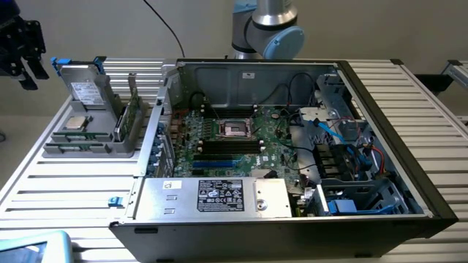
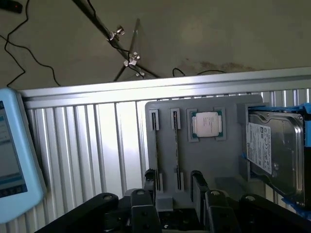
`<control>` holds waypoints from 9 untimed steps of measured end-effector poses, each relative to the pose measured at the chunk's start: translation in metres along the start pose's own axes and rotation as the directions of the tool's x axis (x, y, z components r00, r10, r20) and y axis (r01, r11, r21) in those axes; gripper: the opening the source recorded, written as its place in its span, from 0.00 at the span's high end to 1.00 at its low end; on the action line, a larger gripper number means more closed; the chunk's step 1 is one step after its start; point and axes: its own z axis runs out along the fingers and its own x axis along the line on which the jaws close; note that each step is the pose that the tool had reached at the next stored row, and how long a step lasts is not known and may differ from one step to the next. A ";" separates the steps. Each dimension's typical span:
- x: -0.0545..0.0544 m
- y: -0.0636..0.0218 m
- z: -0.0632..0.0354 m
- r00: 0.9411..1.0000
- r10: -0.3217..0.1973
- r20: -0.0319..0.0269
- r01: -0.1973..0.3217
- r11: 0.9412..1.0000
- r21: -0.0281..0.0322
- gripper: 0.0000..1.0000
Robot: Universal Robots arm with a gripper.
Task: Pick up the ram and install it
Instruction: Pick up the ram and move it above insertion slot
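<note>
At the exterior view's left the gripper (image 2: pixel 173 177) hangs with its jaws apart, empty. Right of it the ram (image 1: pixel 126 120) stands on edge in a grey holder (image 1: pixel 87 149), its top edge free to pinch. Further right, the open computer case (image 1: pixel 241 82) bares its memory slots (image 1: pixel 232 145).

table (image 1: pixel 66 186): ribbed silver metal slats, bare parts at 3 and 8 o'clock in the exterior view | backdrop (image 1: pixel 380 27): plain beige-grey at 12 o'clock, wall or floor not sure | floor (image 2: pixel 233 34): dull beige, some stains, black stand legs (image 2: pixel 97 20) on it | light: soft, even, bright strip along table rail (image 2: pixel 170 85)
</note>
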 end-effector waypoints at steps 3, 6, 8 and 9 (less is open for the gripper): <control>0.000 -0.0028 0.0054 1.000 0.000 0.000 0.000 1.000 0.000 0.57; 0.001 -0.0030 0.0109 1.000 0.000 0.000 0.000 1.000 0.000 0.57; 0.001 -0.0031 0.0145 1.000 0.000 0.000 0.000 1.000 0.000 0.57; 0.002 -0.0031 0.0164 1.000 0.000 0.000 0.000 1.000 0.000 0.57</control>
